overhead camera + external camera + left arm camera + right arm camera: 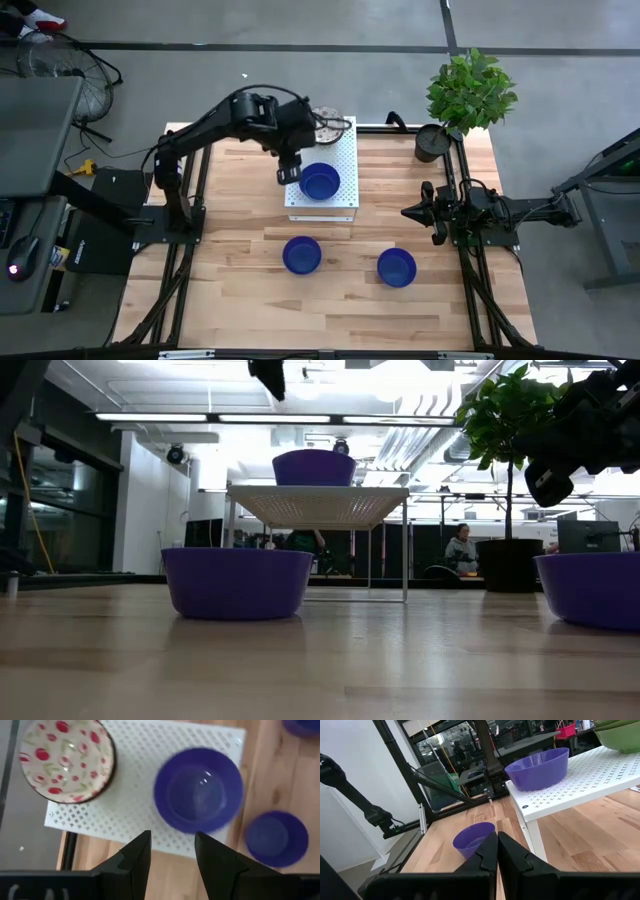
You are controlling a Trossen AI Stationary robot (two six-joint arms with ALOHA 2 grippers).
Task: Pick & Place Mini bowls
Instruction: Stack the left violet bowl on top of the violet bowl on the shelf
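Glossy blue, the mini bowl (320,183) on the white perforated rack (343,150) looked light, rigid and slippery, best pinched at its rim, while the left gripper (288,173) hovered beside it, open and empty.

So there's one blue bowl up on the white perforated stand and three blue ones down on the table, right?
Not quite. One blue bowl sits on the white perforated stand, but only two blue bowls are on the table; the high view shows it.
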